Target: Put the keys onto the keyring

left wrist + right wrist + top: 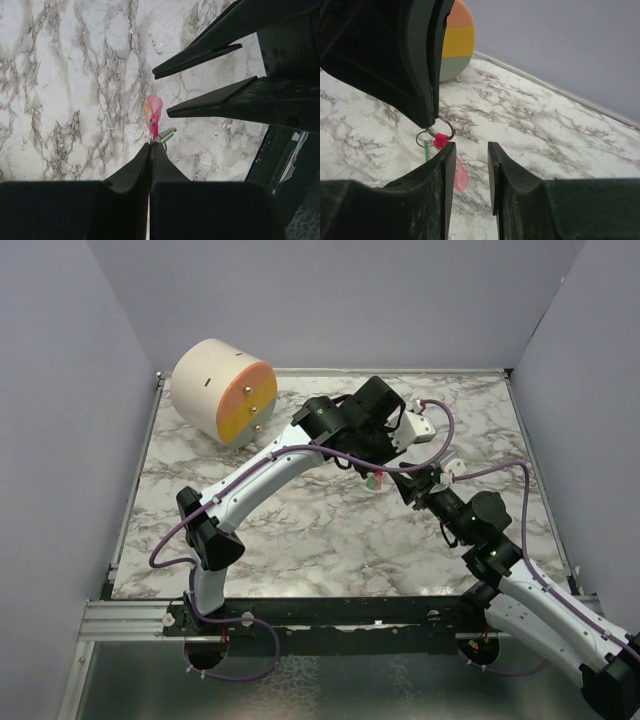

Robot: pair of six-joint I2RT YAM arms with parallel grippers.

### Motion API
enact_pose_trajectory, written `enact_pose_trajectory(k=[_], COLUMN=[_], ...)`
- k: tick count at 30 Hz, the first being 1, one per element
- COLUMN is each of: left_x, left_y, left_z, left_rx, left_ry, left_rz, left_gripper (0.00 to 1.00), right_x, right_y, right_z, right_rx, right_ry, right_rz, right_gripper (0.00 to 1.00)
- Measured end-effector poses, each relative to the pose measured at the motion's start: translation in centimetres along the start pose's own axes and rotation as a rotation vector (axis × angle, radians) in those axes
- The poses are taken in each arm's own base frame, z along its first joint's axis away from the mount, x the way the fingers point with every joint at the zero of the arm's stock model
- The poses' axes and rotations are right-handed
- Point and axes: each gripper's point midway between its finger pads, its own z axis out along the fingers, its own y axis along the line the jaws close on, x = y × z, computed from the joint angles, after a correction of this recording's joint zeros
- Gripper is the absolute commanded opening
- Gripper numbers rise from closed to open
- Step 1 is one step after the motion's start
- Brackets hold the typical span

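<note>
My left gripper (151,144) is shut on the keyring and holds it above the marble table. In the right wrist view the silvery ring (453,129) sticks out of the left fingertips (422,100), and its pink-red tag (460,176) hangs below. The tiny green key (426,150) hangs from a small wire loop beside the ring. It also shows in the left wrist view (167,136), next to the tag (153,111). My right gripper (471,150) is open and empty, right beside the hanging tag. In the top view both grippers meet near the tag (378,483).
A cream cylinder with an orange and yellow face (222,390) lies at the table's (300,530) far left; it also shows in the right wrist view (456,40). Grey walls enclose the table on three sides. A metal rail runs along the near edge.
</note>
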Motion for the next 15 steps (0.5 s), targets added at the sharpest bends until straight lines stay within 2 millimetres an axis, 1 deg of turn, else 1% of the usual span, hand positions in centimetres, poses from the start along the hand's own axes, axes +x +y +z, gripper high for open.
enact_pose_trajectory(k=[2,4,7,15], left_x=[0.2,0.4,0.6,0.5], left_y=[-0.2,-0.4,-0.7,-1.1], left_z=[0.0,0.0,0.0,0.0], left_rx=[0.013,0.025,0.041,0.068], left_ry=[0.008,0.013,0.024,0.022], left_rz=[0.007,0.014,0.020,0.026], left_gripper=[0.00,0.00,0.00,0.00], right_x=[0.7,0.9,0.9,0.6], right_y=[0.4,0.8,1.1,1.7], right_z=[0.2,0.3,0.4,0.4], right_rx=[-0.022,-0.043,-0.062,-0.096], right_ry=[0.021,0.028,0.026,0.013], right_rz=[-0.003,-0.003,-0.004,-0.006], right_gripper=[0.32,0.32,0.32,0.31])
